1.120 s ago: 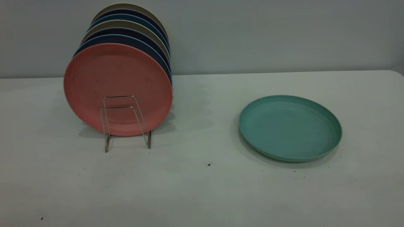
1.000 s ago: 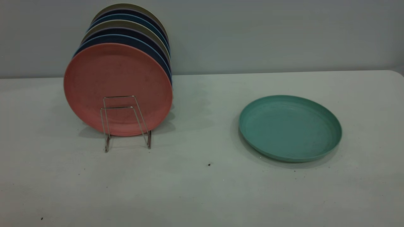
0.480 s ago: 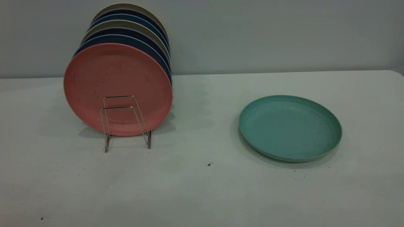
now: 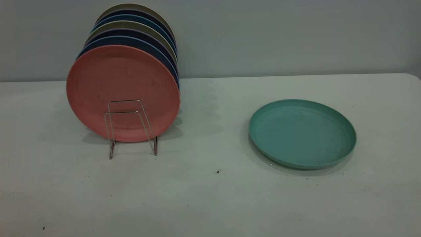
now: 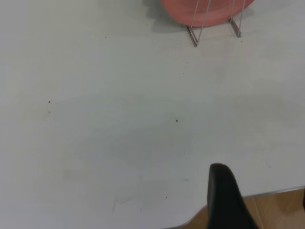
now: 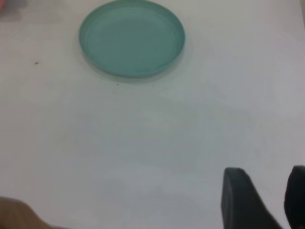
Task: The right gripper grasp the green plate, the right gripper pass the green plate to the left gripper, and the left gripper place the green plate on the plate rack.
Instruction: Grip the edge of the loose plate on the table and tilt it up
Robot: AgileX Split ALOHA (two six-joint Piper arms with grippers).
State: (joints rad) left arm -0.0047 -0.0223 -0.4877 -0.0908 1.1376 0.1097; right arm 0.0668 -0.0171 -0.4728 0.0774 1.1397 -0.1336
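The green plate (image 4: 302, 133) lies flat on the white table (image 4: 210, 204), right of centre; it also shows in the right wrist view (image 6: 132, 38). The plate rack (image 4: 155, 149) stands at the left and holds several upright plates, with two wire loops bare at its front; its feet show in the left wrist view (image 5: 192, 36). My right gripper (image 6: 264, 191) hovers open and empty over bare table, well short of the green plate. My left gripper (image 5: 262, 200) hovers open and empty over the table's edge, far from the rack. Neither gripper shows in the exterior view.
A salmon-pink plate (image 4: 121, 82) stands frontmost in the rack, with blue and olive plates behind it. A grey wall runs behind the table. The table's edge (image 5: 267, 192) and wooden floor show near my left gripper.
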